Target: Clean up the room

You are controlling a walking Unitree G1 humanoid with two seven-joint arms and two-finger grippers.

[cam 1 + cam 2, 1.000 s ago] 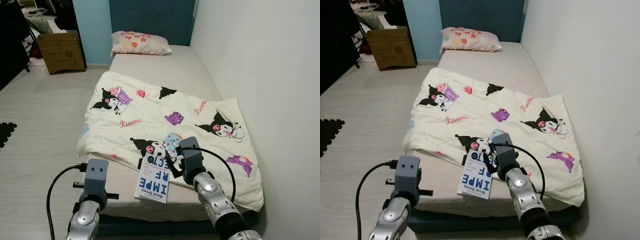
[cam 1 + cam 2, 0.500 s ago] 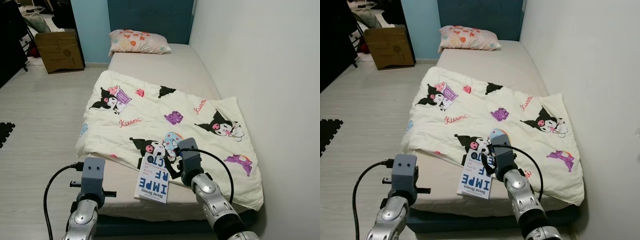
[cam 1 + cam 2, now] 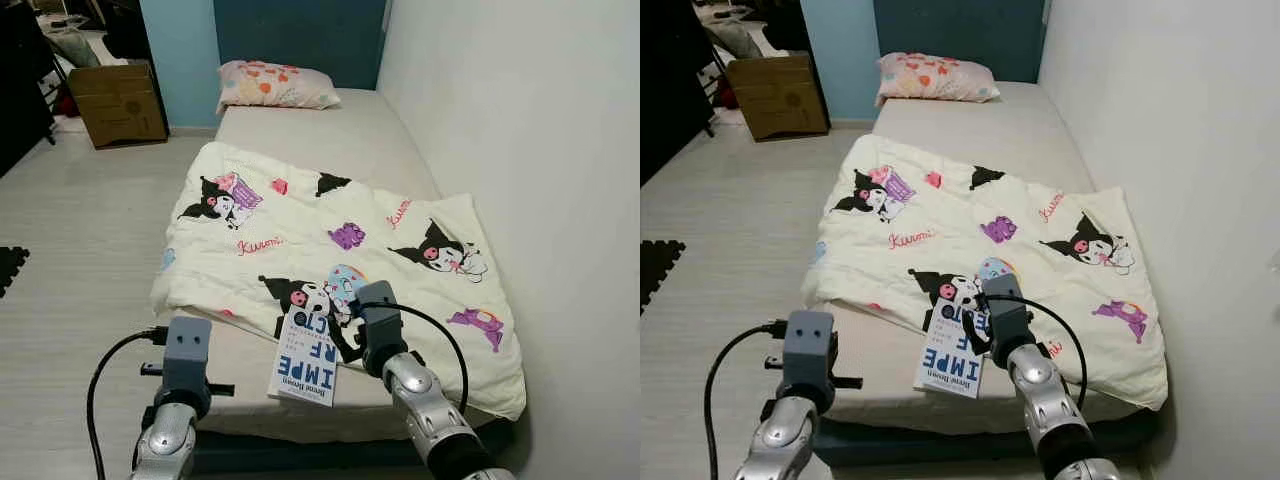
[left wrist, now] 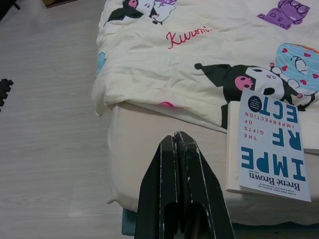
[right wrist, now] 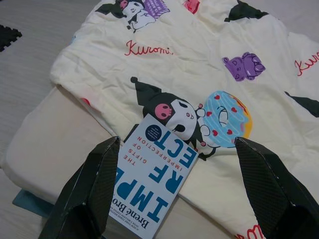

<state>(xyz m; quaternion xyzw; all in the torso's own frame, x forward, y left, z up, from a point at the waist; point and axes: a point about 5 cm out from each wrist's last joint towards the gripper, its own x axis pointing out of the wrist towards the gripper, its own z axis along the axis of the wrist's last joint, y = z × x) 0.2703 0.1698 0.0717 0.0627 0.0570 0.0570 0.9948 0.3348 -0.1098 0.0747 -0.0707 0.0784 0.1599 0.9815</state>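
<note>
From the head views, a white paperback book with blue block lettering (image 3: 304, 357) is lying at the foot of the beige mattress (image 3: 330, 130), its top edge overlapping the cream cartoon-printed blanket (image 3: 300, 215). The right gripper (image 3: 975, 318) is hovering just beside the book, and the left gripper (image 3: 187, 345) is hanging near the mattress's corner.

In the left wrist view, the black fingers (image 4: 182, 199) are pressing together over the mattress edge.

In the right wrist view, the fingers (image 5: 92, 191) are spreading wide apart above the book (image 5: 147, 186).
</note>
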